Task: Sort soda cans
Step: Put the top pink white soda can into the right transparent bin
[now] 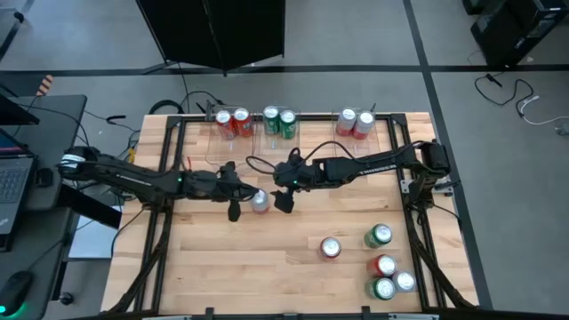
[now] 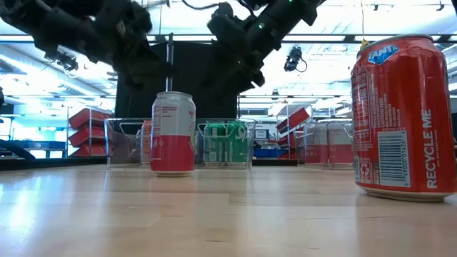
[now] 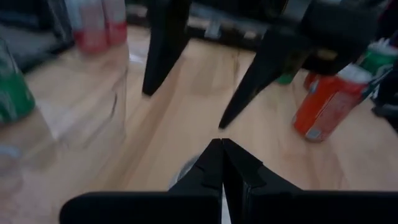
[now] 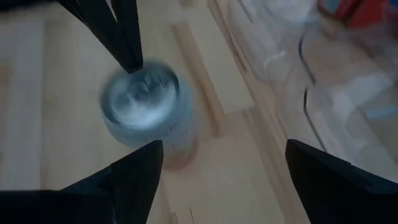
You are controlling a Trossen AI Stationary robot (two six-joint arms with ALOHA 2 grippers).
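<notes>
From the high view, roughly half of the sorting is judged done. Three clear bins (image 1: 233, 142) stand along the far edge of the tabletop (image 1: 231, 267): two red cans (image 1: 231, 122) are held in the left one, two green cans (image 1: 278, 122) in the middle one, and two silver-white cans (image 1: 355, 122) in the right one. Five loose cans (image 1: 380, 264) are left near the right front corner, a mix of red, green and silver-white. One silver-white can (image 1: 260, 201) stands upright mid-table, between the two arms. The left end effector (image 1: 235, 210) is seen just beside it; the right end effector (image 1: 284, 202) hangs on its other side, holding nothing.

In the low view, the silver-white can (image 2: 172, 133) is shown upright on the pale wooden planks, with the bins behind it and a red can (image 2: 403, 118) close to the camera. A bright room with shelving and red crates is seen beyond.

In the left wrist view, the left end effector (image 3: 222, 163) is shown fully closed and empty.

In the right wrist view, the right end effector (image 4: 221, 168) is spread wide, with the can's top (image 4: 142, 99) beyond its fingers and not gripped.
</notes>
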